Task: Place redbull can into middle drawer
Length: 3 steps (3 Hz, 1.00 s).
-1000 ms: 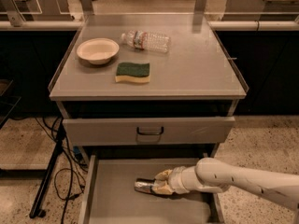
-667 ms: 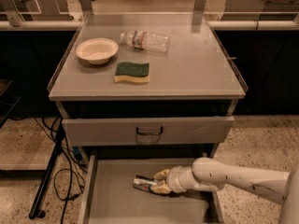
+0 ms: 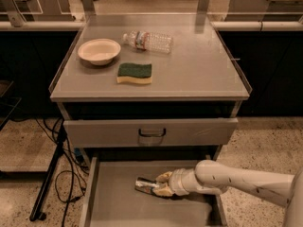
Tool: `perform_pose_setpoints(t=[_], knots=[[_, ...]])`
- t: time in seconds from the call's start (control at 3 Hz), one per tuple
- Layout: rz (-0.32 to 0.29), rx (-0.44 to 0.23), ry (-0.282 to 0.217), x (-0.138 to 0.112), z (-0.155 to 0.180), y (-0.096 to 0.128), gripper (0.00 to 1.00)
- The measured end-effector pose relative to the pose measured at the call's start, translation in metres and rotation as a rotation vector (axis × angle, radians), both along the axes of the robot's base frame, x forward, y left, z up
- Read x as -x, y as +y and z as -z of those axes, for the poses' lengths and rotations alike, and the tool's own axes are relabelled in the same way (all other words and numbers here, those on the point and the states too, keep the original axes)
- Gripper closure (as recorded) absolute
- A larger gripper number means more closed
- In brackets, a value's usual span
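The middle drawer (image 3: 118, 207) stands pulled open at the near bottom of the table (image 3: 199, 70). The redbull can (image 3: 144, 185) lies on its side on the drawer floor, near the middle. The end effector (image 3: 160, 185) reaches in from the right, and its fingers are opening at the can's right end. A bowl (image 3: 99, 51), a water bottle (image 3: 148, 40) and a sponge (image 3: 135, 73) rest on the table top.

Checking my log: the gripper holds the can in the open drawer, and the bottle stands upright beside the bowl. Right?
Not quite: the camera view shows the bottle lying on its side, not upright. And the gripper is letting go of the can in the open drawer, and the bottle is beside the bowl.
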State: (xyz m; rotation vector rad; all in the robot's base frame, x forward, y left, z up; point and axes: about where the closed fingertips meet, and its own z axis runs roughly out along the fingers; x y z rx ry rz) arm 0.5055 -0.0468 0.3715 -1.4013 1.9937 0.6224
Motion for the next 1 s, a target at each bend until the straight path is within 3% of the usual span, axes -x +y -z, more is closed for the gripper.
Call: perform_pose_setpoints(t=[0.33,0.67,1.0], knots=[[0.0,0.0,0.0,0.0,0.0,0.0,0.27],[0.0,0.0,0.0,0.0,0.0,0.0001,0.04],[0.0,0.0,0.0,0.0,0.0,0.0001,0.0]])
